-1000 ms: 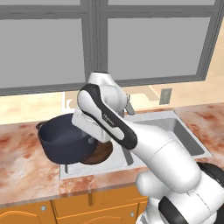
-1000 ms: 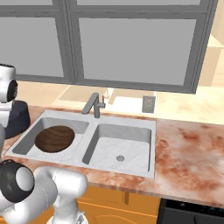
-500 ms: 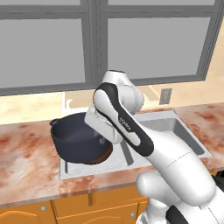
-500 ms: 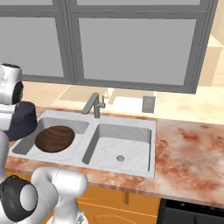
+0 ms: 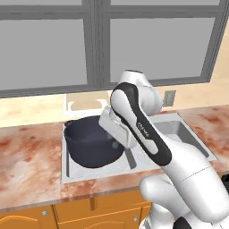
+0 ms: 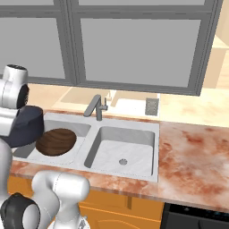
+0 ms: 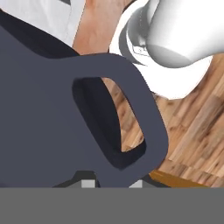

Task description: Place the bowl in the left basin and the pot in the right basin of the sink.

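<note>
One pot (image 5: 93, 146), one bowl (image 6: 55, 141) — seemingly two basins (image 6: 121, 150)

text: faint lettering on arm (image 5: 142, 127) | unreadable

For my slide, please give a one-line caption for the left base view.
Robot arm holds the dark pot by its handle, lifted over the left basin of the sink.

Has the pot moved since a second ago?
Yes. Held by the hand, the pot has swung rightward over the left basin, toward the divider, now covering much of the bowl.
</note>
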